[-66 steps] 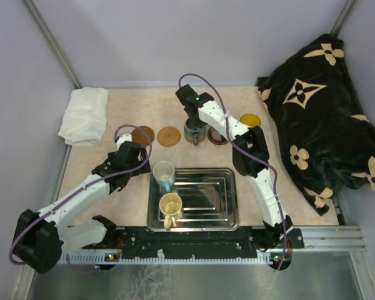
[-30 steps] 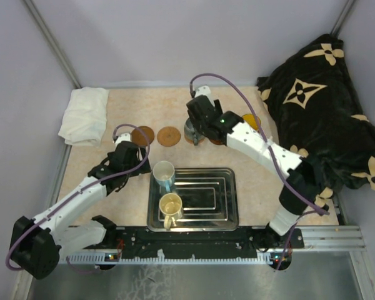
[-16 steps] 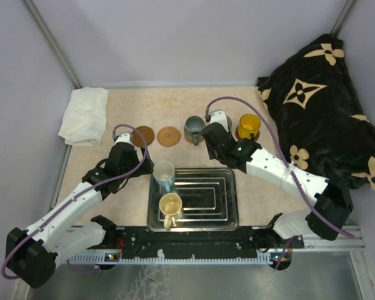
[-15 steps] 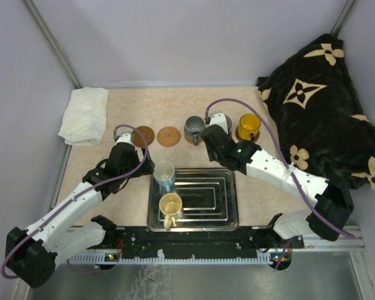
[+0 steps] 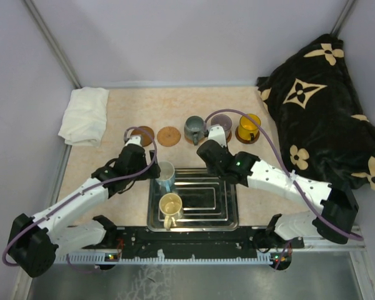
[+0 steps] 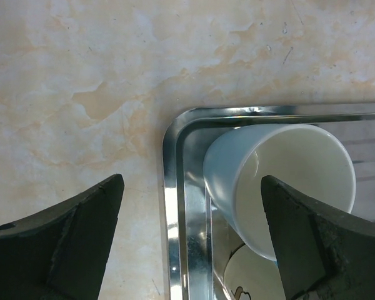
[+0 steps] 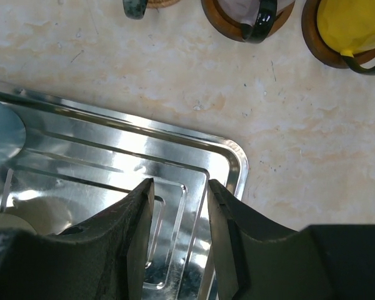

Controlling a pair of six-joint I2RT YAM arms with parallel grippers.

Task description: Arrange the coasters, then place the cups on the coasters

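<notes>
Wide-open left fingers (image 6: 81, 237) are one over the white-blue mug (image 6: 281, 181), one over the table beside the tray; right fingers (image 7: 137, 231), narrowly parted, hold nothing; an off-centre close could topple it.

On the table (image 5: 112, 165), across its far half, a row runs left to right: a bare coaster (image 5: 142, 132), a second coaster (image 5: 168, 135), then the left cup (image 5: 192, 128), middle cup (image 7: 242, 6) and right cup (image 5: 249, 126), each apparently on a coaster, the middle one half hidden from above. Nearer, the tray (image 5: 235, 206) holds a corner cup (image 5: 164, 174) far-left and a near cup (image 5: 170, 205) just before it. A cloth (image 5: 84, 114) lies in the far-left corner, a blanket (image 5: 319, 119) along the right edge.
</notes>
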